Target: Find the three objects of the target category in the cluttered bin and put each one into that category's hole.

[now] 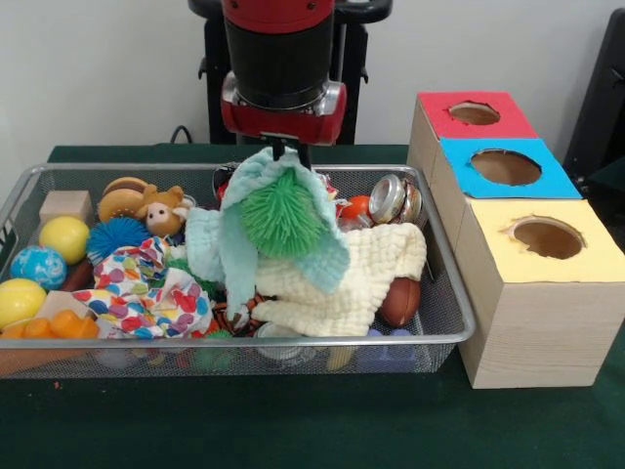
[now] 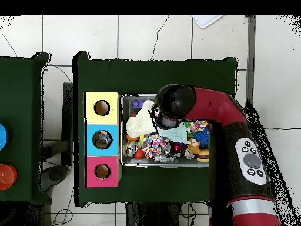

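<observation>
A pale green cloth (image 1: 244, 234) and a spiky green ball (image 1: 282, 212) hang right under the gripper (image 1: 283, 149) above the wire bin (image 1: 451, 293), so it's clamped on them. Below sit a cream knit cloth (image 1: 361, 274), a dotted cloth (image 1: 146, 288), a small plush dog (image 1: 164, 209), a dented can (image 1: 394, 198) and yellow balls (image 1: 64, 237). Right beside the bin stands the box with red (image 1: 475, 113), blue (image 1: 506, 167) and yellow (image 1: 547, 237) holes. From overhead the arm (image 2: 223, 118) hides much of the bin.
</observation>
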`<state>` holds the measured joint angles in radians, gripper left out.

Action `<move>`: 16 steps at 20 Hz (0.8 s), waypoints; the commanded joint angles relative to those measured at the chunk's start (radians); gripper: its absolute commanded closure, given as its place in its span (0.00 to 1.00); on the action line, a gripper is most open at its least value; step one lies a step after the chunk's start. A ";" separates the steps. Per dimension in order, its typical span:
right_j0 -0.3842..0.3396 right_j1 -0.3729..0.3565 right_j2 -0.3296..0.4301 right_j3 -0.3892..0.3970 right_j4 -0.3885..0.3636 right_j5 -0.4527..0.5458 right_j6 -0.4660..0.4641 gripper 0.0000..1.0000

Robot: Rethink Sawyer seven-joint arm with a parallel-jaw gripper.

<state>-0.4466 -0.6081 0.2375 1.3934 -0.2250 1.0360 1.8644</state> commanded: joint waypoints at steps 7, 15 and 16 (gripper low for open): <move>-0.190 -0.011 -0.017 0.079 -0.122 -0.006 -0.211 1.00; -0.262 -0.013 0.036 0.084 -0.176 0.005 -0.241 1.00; -0.268 -0.012 0.043 0.085 -0.181 0.004 -0.240 1.00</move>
<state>-0.6828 -0.6088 0.2302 1.3982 -0.3444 1.0360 1.8642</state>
